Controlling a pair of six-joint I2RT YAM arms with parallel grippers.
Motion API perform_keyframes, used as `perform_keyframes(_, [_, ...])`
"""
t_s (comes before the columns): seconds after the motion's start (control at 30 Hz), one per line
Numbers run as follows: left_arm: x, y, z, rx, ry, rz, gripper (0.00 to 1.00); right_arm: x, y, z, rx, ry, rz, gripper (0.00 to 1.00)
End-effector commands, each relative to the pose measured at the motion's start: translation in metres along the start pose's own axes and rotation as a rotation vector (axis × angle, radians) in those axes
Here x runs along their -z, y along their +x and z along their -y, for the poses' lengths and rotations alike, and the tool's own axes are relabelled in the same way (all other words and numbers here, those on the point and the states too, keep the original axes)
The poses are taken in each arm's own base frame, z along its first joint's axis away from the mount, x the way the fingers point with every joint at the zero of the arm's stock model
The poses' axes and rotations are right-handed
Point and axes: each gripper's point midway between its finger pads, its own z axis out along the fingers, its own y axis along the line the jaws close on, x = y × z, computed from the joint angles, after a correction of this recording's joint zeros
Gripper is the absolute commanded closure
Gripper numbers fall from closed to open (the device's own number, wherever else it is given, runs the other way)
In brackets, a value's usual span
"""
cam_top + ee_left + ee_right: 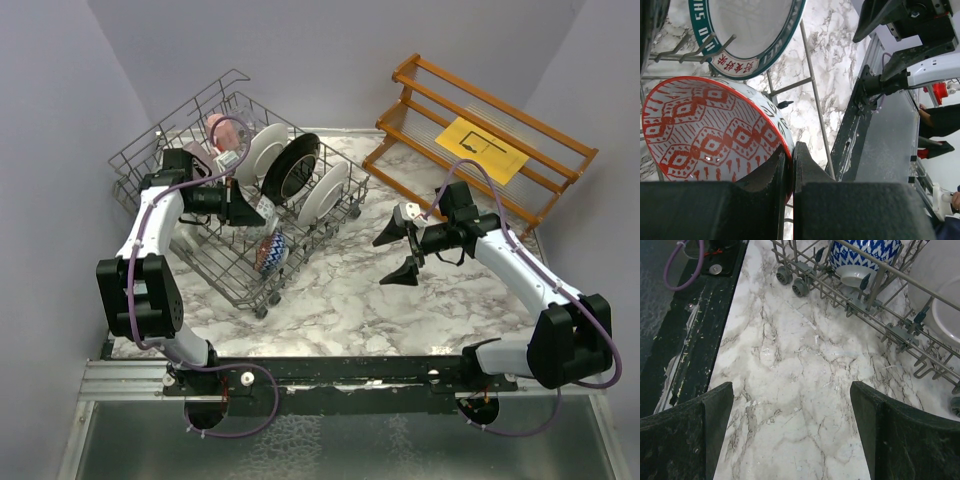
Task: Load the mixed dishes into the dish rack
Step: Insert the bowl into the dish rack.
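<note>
Nearest my left wrist lens are my own two black fingers: my left claw [792, 165] is pinched tight on the rim of the red patterned bowl [705, 130], one finger inside the lip and one outside. That bowl stands tilted on edge, its red diamond-patterned inside facing the lens, within the dish rack [863, 304]. Grey wires cross behind it, and I cannot tell whether it rests on them or hangs only in my grip. Just beyond it a dark-rimmed plate [750, 30] with red characters stands upright between tines.

From above, my left arm reaches in over the rack's near side. The rack sits on the left half of the marble table [790, 340]. Two white plates [262, 150] stand on edge in it, one on each side of a black plate. A pink mug [215, 125] sits toward the far left corner. A blue patterned bowl [865, 250] stands on edge close to the near side, above the small wheels.

My right claw [790, 395] hangs spread wide over bare marble to the right of the rack, holding nothing and touching nothing. An orange-brown wooden shelf [480, 110] stands at the far right, with a yellow paper sheet [480, 148] lying on its slats.
</note>
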Motion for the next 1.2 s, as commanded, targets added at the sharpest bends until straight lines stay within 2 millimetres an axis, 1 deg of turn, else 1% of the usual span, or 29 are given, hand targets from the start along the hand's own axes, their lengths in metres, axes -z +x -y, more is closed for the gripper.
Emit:
perform_keyframes(0.0, [0.002,-0.010,0.035,-0.051,0.105,0.055,1.00,-0.003,-0.001,-0.006,-0.011,-0.030,0.024,0.00])
perform_keyframes(0.13, [0.005,-0.011,0.048,-0.066,0.115,0.072,1.00,-0.003,-0.001,-0.006,-0.015,-0.034,0.027,0.00])
perform_keyframes(0.2, [0.005,-0.010,0.049,-0.056,0.121,0.076,1.00,-0.003,0.000,-0.006,-0.016,-0.033,0.026,0.00])
perform_keyframes(0.3, [0.002,-0.007,0.042,-0.019,0.127,0.074,1.00,-0.003,-0.001,-0.006,-0.013,-0.032,0.025,0.00])
perform_keyframes(0.47, [0.000,-0.014,0.033,0.003,0.141,0.062,1.00,-0.003,-0.001,-0.006,-0.009,-0.030,0.024,0.00])
perform_keyframes(0.57, [0.001,-0.016,0.023,0.023,0.122,0.051,1.00,-0.003,-0.002,-0.007,-0.012,-0.033,0.028,0.00])
perform_keyframes(0.67, [0.007,-0.020,0.017,0.004,0.079,0.050,1.00,-0.003,-0.002,-0.007,-0.016,-0.038,0.032,0.00])
perform_keyframes(0.77, [0.012,-0.016,0.010,0.003,0.021,0.043,1.00,-0.003,-0.002,-0.008,-0.020,-0.043,0.033,0.00])
perform_keyframes(0.9, [0.017,-0.016,0.012,-0.037,-0.005,0.052,1.00,-0.003,-0.001,-0.007,-0.021,-0.045,0.031,0.00])
perform_keyframes(0.97, [0.017,-0.017,0.009,-0.032,-0.010,0.049,1.00,-0.003,-0.001,-0.006,-0.017,-0.040,0.025,0.00])
perform_keyframes(1.1, [0.013,-0.011,-0.006,0.012,-0.016,0.030,1.00,-0.003,0.001,-0.006,-0.017,-0.036,0.019,0.00])
perform_keyframes(1.17, [0.012,-0.011,-0.007,0.013,-0.003,0.036,1.00,-0.003,0.001,-0.006,-0.021,-0.038,0.020,0.00])
